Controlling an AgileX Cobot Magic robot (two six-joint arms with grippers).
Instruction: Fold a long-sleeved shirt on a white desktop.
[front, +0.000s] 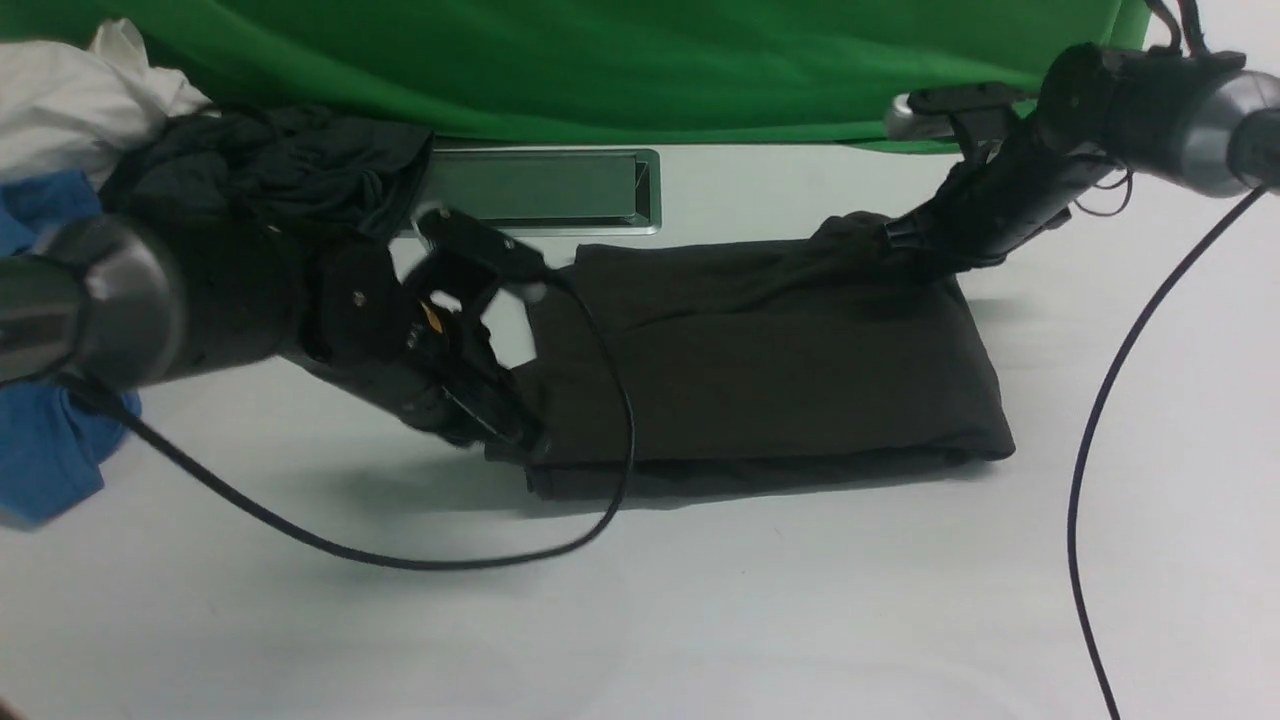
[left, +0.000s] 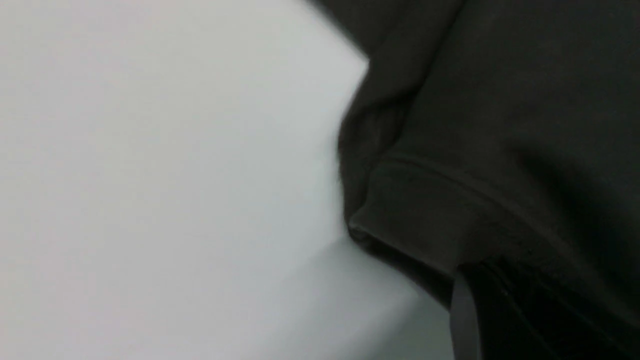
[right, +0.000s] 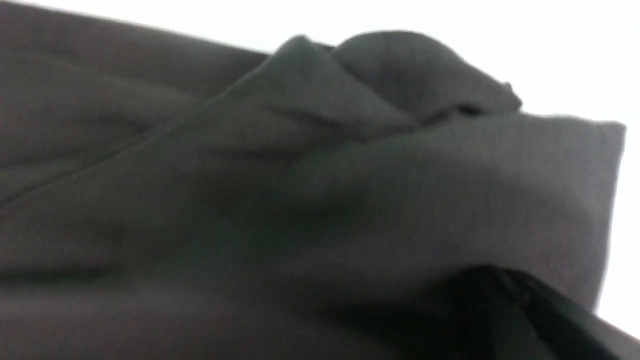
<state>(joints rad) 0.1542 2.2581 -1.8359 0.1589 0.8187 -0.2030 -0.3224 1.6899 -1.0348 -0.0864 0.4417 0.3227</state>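
The long-sleeved shirt (front: 770, 350) lies folded into a dark brownish-black rectangle on the white desktop (front: 700, 600). My left gripper (front: 515, 440) is shut on the shirt's near left corner, low on the desktop. In the left wrist view the hem (left: 450, 215) runs into the dark jaws. My right gripper (front: 890, 235) is shut on the far right corner, where the cloth bunches up into a small peak. Bunched shirt fabric (right: 350, 175) fills the right wrist view above the jaws.
A silver-framed cable hatch (front: 545, 190) sits behind the shirt. A pile of dark, white and blue garments (front: 120, 150) lies at the far left. Green cloth (front: 600, 60) hangs behind. Black cables (front: 400, 555) trail over the desktop from both arms.
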